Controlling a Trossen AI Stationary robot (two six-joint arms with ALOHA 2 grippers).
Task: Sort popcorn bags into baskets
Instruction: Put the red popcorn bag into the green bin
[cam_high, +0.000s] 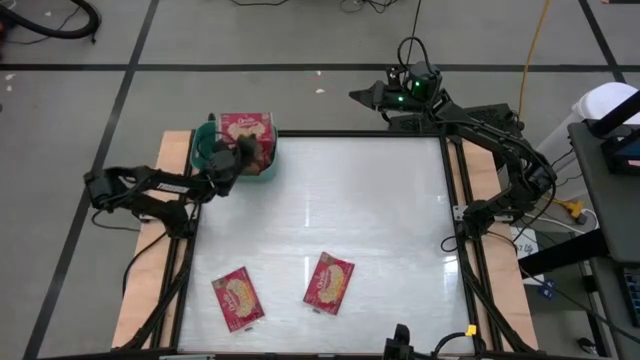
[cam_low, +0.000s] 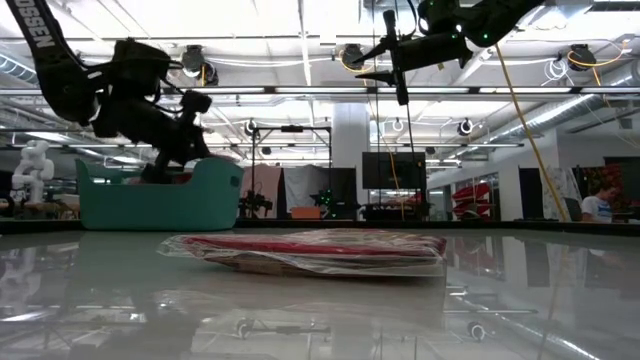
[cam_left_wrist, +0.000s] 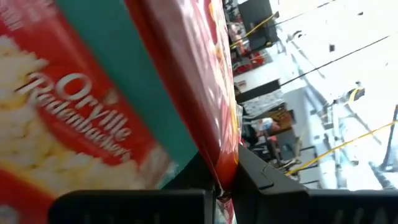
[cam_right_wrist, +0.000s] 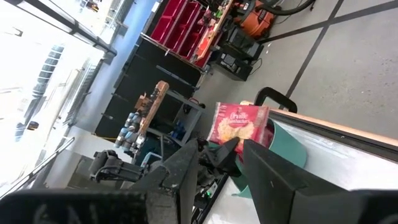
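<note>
- The left wrist view shows what the other views hide: the left gripper (cam_left_wrist: 219, 186) is pinched tight on the edge of a red popcorn bag (cam_left_wrist: 193, 74), with an Orville Redenbacher's packet (cam_left_wrist: 68, 137) and a teal basket wall (cam_left_wrist: 124, 68) just beside it.
- The high view places the left gripper (cam_high: 238, 152) over the teal-green basket (cam_high: 205, 150) at the table's far-left corner, a bag (cam_high: 246, 130) lying on top of the basket.
- The right gripper (cam_high: 362, 96) hangs raised beyond the table's far edge, fingers partly apart and holding nothing.
- Two more popcorn bags (cam_high: 237, 298) (cam_high: 329, 282) lie flat near the table's (cam_high: 340, 200) near edge, apart from each other.
- The low view shows one flat bag (cam_low: 315, 250) close up, the basket (cam_low: 160, 195) behind it.
</note>
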